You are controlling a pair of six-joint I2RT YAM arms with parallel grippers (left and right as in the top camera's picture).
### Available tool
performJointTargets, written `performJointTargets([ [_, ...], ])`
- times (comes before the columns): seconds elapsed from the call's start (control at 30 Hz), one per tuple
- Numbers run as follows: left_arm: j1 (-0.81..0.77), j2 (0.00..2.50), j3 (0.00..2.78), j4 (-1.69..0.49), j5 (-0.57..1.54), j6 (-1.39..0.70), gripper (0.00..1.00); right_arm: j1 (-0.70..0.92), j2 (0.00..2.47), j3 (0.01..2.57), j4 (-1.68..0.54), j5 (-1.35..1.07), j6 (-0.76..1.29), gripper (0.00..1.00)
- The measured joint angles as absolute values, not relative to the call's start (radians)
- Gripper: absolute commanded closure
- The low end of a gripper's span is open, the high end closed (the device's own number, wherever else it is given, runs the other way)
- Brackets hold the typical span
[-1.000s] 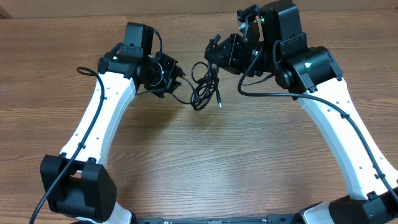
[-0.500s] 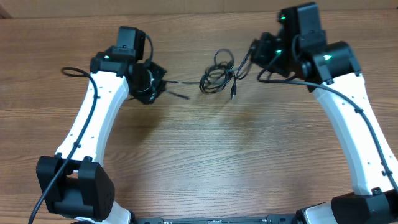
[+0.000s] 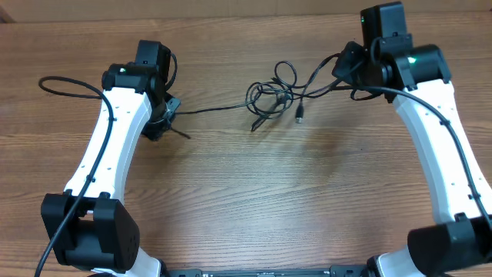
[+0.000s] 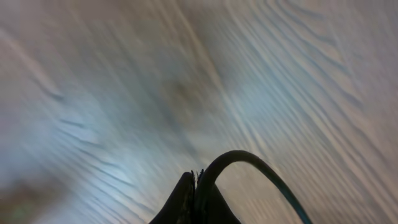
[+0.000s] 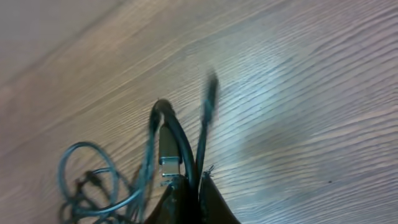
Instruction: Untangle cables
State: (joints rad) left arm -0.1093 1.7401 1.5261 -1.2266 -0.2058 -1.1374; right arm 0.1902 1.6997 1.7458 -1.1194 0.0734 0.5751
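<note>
Gripping from both sides, we pinch the cables (image 3: 264, 99) in left fingers (image 4: 185, 200) and right fingers (image 5: 180, 204) to spread them apart.

cables (image 3: 269, 96) are plain black; table (image 3: 246, 200) is warm brown with streaky wood grain; left arm (image 3: 104, 154) and right arm (image 3: 442, 146) are white with black joints; one plug (image 5: 166, 163) looks silvery

Prob. robot lab; wood-grain table (image 3: 254, 208), 2 white arms (image 3: 108, 154)
</note>
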Motion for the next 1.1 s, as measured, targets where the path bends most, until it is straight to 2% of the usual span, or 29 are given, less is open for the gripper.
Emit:
performJointTargets([
  [0.1, -0.108, 1.74, 1.526, -1.298, -0.313, -1.17, 0.96, 0.189, 1.729, 1.746, -1.118, 0.127, 0.575, 0.95],
  [0.3, -0.094, 1.74, 1.525, -1.395, -0.469, -1.312, 0.96, 0.189, 1.777, 1.746, -1.118, 0.213, 0.576, 0.89],
  [0.47, -0.09, 1.74, 1.525, -1.341, -0.459, -1.288, 0.94, 0.187, 1.799, 1.746, -1.105, 0.113, 0.575, 0.69],
  [0.57, -0.09, 1.74, 1.525, -1.29, -0.393, -1.2, 0.94, 0.186, 1.799, 1.746, -1.097, -0.005, 0.572, 0.62],
  [0.63, -0.09, 1.74, 1.525, -1.231, -0.301, -1.075, 0.91, 0.189, 1.799, 1.746, -1.095, -0.102, 0.564, 0.5],
  [0.7, -0.09, 1.74, 1.525, -1.176, -0.196, -0.939, 0.73, 0.197, 1.799, 1.746, -1.099, -0.165, 0.543, 0.41],
  [0.73, -0.09, 1.74, 1.525, -1.142, -0.115, -0.838, 0.59, 0.206, 1.799, 1.746, -1.103, -0.188, 0.531, 0.37],
  [0.8, -0.09, 1.74, 1.525, -1.106, 0.002, -0.72, 0.21, 0.225, 1.799, 1.746, -1.111, -0.222, 0.51, 0.34],
  [0.83, -0.09, 1.74, 1.525, -1.097, 0.054, -0.667, 0.11, 0.237, 1.8, 1.746, -1.116, -0.235, 0.502, 0.32],
  [0.93, -0.09, 1.74, 1.525, -1.09, 0.166, -0.556, 0.0, 0.278, 1.8, 1.745, -1.113, -0.26, 0.491, 0.27],
  [1.1, -0.09, 1.74, 1.525, -1.09, 0.24, -0.481, 0.0, 0.34, 1.8, 1.694, -1.059, -0.28, 0.485, 0.23],
])
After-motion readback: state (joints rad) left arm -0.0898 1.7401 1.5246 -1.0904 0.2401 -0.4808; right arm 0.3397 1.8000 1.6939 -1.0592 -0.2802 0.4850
